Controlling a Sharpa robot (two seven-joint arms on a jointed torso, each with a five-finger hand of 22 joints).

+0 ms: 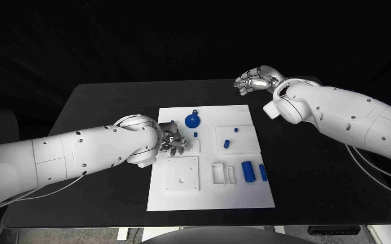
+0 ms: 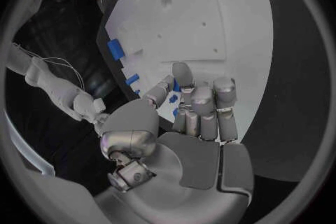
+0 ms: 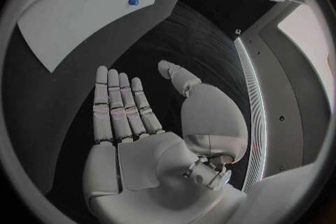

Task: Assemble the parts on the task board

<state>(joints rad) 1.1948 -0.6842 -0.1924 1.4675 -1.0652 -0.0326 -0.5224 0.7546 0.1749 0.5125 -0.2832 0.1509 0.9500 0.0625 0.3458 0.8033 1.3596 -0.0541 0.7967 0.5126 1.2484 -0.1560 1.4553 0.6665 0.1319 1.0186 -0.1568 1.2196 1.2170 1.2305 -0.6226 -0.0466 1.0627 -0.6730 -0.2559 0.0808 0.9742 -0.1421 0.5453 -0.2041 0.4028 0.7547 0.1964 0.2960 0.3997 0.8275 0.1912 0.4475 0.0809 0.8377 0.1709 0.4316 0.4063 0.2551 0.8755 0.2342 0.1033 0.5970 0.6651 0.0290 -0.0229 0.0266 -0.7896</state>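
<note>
Currently the left hand [image 1: 171, 141] rests over the left edge of the task board [image 1: 210, 199], fingers curled down together toward the plate. In the left wrist view a small blue part [image 2: 176, 87] shows between the fingertips [image 2: 183, 74]; whether the hand grips it or merely covers it cannot be told.

The right hand [image 1: 256, 80] hangs clear of the board, above the far right portion of the black bench [image 1: 317, 182]. In the right wrist view its fingers [image 3: 119, 103] lie straight and side by side, thumb set apart, palm empty.

The task board lies flat at the centre of the bench. Near its far edge sits a blue gear-shaped part [image 1: 192, 121], close beside the left hand. A small blue peg [image 1: 195, 134] stands just nearer than the gear. Further right, a raised white block [image 1: 229, 136] carries two small blue pieces. At the near right, two blue cylinders [image 1: 248, 171] lie side by side next to a white rectangular frame [image 1: 223, 173]. A white square plate [image 1: 182, 173] with small holes occupies the near left portion of the board.
</note>
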